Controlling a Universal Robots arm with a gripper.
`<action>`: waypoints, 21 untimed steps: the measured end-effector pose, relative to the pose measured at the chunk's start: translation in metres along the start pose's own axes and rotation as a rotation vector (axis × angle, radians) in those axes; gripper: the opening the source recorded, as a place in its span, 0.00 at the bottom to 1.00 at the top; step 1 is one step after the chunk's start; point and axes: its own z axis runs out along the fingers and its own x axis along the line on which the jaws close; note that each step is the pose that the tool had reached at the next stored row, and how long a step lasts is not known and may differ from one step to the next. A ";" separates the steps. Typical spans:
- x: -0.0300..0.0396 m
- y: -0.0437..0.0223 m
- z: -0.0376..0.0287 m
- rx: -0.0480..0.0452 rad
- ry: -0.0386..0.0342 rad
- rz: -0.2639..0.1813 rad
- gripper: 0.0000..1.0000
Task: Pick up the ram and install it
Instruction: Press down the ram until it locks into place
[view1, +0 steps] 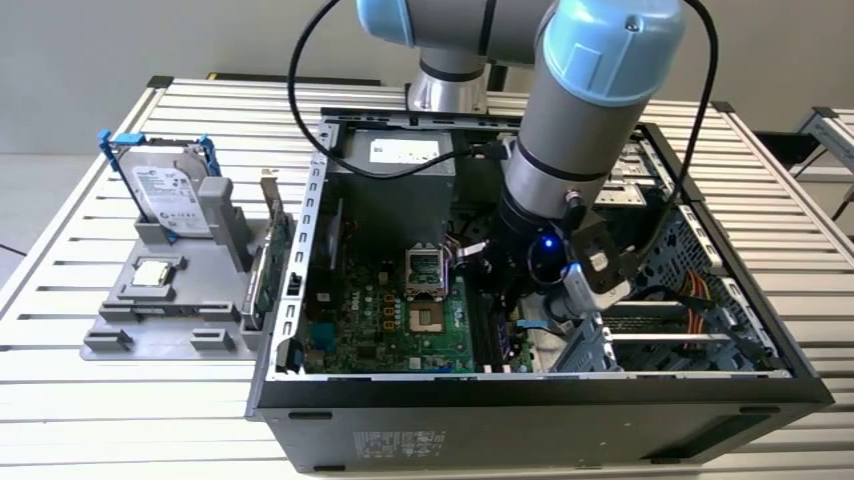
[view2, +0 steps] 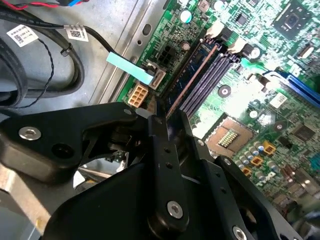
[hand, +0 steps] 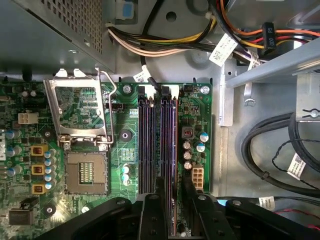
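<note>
The pincer (hand: 172, 192) is open over the ram slots.

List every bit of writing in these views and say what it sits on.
Only 'DELL' on the motherboard and 'P5' on the black cable connector can be quoted: all the other print is too small or blurred to read.
Hard drive label: unreadable.
Power supply sticker: unreadable.
Case front sticker: unreadable.
White cable tags, in both wrist views: unreadable.
</note>
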 end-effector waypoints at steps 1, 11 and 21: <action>0.0001 0.0000 -0.0026 0.0000 0.0004 0.000 1.00; 0.0003 0.0000 -0.0186 -0.0038 0.0009 0.000 1.00; 0.0004 0.0000 -0.0195 -0.0064 0.0009 0.000 0.00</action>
